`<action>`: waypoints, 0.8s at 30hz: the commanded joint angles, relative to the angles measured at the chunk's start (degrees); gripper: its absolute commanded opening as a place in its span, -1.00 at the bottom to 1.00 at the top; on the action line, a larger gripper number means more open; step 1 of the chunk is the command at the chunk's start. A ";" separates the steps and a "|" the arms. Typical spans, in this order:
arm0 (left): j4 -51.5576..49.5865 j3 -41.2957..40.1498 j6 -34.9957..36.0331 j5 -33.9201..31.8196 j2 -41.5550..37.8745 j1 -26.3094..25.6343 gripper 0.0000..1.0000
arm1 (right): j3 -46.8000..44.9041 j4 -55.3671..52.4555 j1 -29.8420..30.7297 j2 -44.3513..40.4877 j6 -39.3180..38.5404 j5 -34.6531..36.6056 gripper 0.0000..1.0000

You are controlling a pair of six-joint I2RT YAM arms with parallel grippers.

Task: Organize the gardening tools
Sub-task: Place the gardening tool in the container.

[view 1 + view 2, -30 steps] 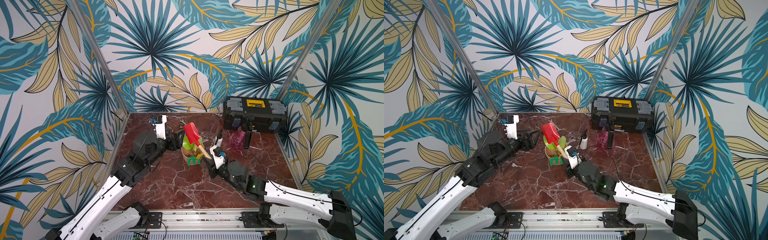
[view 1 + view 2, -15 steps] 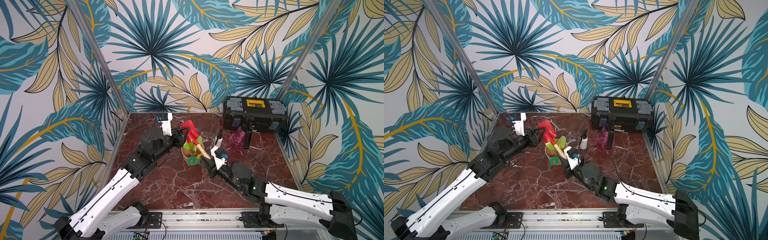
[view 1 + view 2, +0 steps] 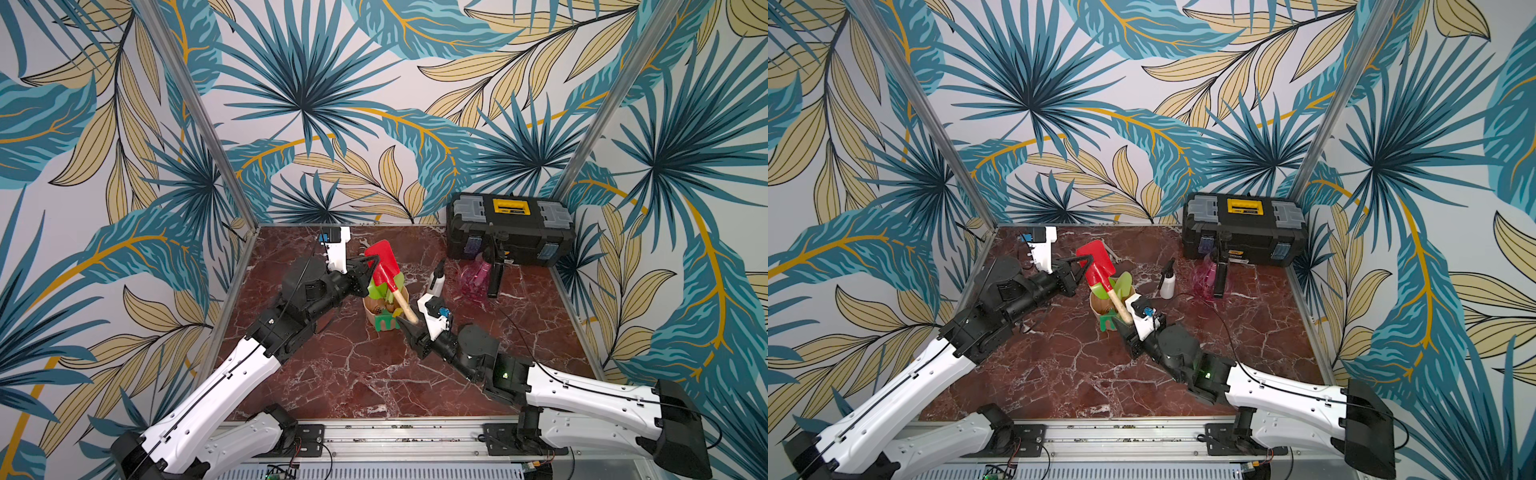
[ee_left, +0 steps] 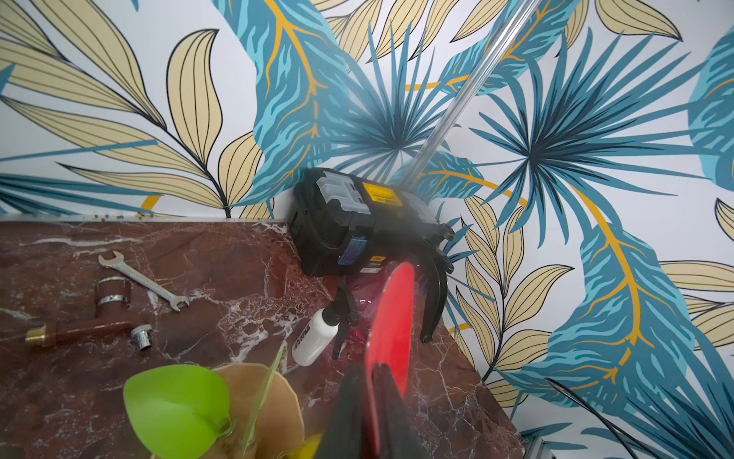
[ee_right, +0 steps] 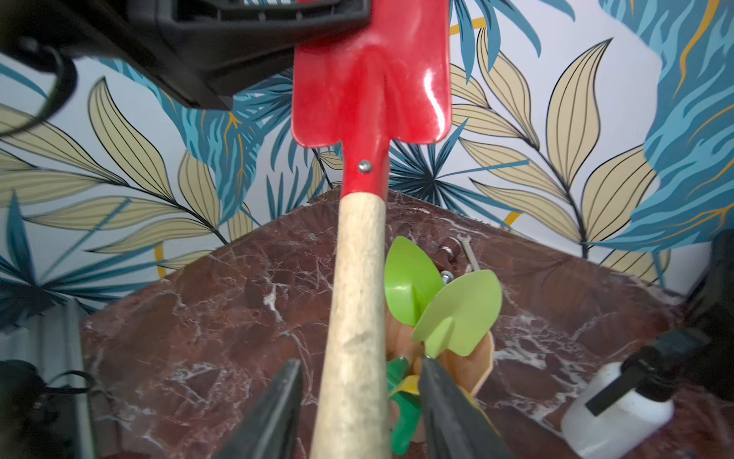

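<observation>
- Left wrist view: left pincer (image 4: 373,371) clamped tight on the red spade's (image 4: 391,314) blade edge.
- Right pincer (image 5: 359,367) gapes either side of the spade's wooden handle (image 5: 357,278), not touching it.
- Spade slants over the wooden pot (image 3: 1100,305) of lime-green trowels (image 5: 456,314) on the tabletop (image 3: 332,374).

The red spade (image 5: 369,79) has a glossy blade and a rough, pale wooden handle. The counter (image 3: 332,374) looks like veined marble.

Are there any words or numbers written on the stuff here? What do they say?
No text reads for certain.
Toolbox, yellow lid plate: dark print, too small to read.
Toolbox front sticker: blurred.
White spray bottle: black lettering down its side, too blurred to read.
</observation>
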 commanded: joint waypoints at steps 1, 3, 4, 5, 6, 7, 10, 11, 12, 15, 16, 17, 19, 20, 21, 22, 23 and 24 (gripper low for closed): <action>8.07 -1.18 8.00 -0.93 -3.53 0.24 -1.00 | 0.01 -4.15 0.35 -2.44 3.44 1.93 0.44; 11.26 -2.46 11.69 -1.86 -5.24 0.25 -1.00 | -0.82 -5.70 0.37 -4.15 4.95 3.03 0.54; 13.04 -3.31 14.62 -2.11 -6.29 0.24 -1.00 | -1.40 -6.55 0.30 -5.31 6.13 3.97 0.59; 14.14 -3.92 16.82 -2.36 -7.01 0.23 -1.00 | -1.91 -6.66 0.36 -6.44 6.85 4.70 0.62; 15.26 -4.40 18.60 -3.09 -7.69 0.23 -1.00 | -2.53 -8.80 0.36 -7.57 7.65 5.16 0.64; 16.02 -4.91 20.35 -3.76 -8.16 0.22 -1.00 | -3.04 -9.54 0.30 -8.71 8.46 5.52 0.66; 16.63 -5.83 25.97 -4.44 -9.25 0.23 -1.00 | -3.76 -11.66 0.28 -11.36 10.18 6.67 0.68; 16.41 -6.19 28.25 -4.53 -9.24 0.23 -1.00 | -3.95 -12.17 0.26 -12.15 10.73 7.00 0.68; 16.45 -6.73 30.13 -5.06 -9.10 0.18 -1.00 | -4.22 -12.37 0.28 -12.91 11.09 7.16 0.68; 17.90 -9.07 34.88 -6.24 -8.48 0.16 -1.00 | -4.96 -12.29 0.27 -14.63 11.99 7.34 0.68; 19.10 -10.17 35.99 -6.51 -8.12 0.16 -1.00 | -5.16 -12.30 0.28 -14.87 12.30 7.36 0.68; 20.29 -11.44 37.16 -6.73 -7.80 0.16 -1.00 | -5.26 -12.14 0.24 -14.98 12.39 7.27 0.68; 23.79 -14.25 38.99 -6.10 -7.23 0.15 -1.00 | -5.26 -12.21 0.28 -14.99 12.37 7.10 0.68; 26.10 -15.88 39.58 -5.79 -7.09 0.16 -1.00 | -5.22 -12.26 0.17 -14.85 12.38 6.91 0.68; 28.55 -17.39 39.96 -5.55 -6.84 0.14 -1.00 | -5.23 -12.26 0.31 -14.66 12.37 6.82 0.68; 30.62 -18.82 40.28 -5.29 -6.53 0.16 -1.00 | -5.16 -12.31 0.28 -14.50 12.26 6.65 0.68; 32.26 -20.08 40.62 -5.17 -6.34 0.14 -1.00 | -5.16 -12.31 0.28 -14.33 12.20 6.38 0.68; 33.58 -20.97 41.01 -5.43 -6.14 0.14 -1.00 | -5.14 -12.24 0.28 -14.23 12.17 6.13 0.68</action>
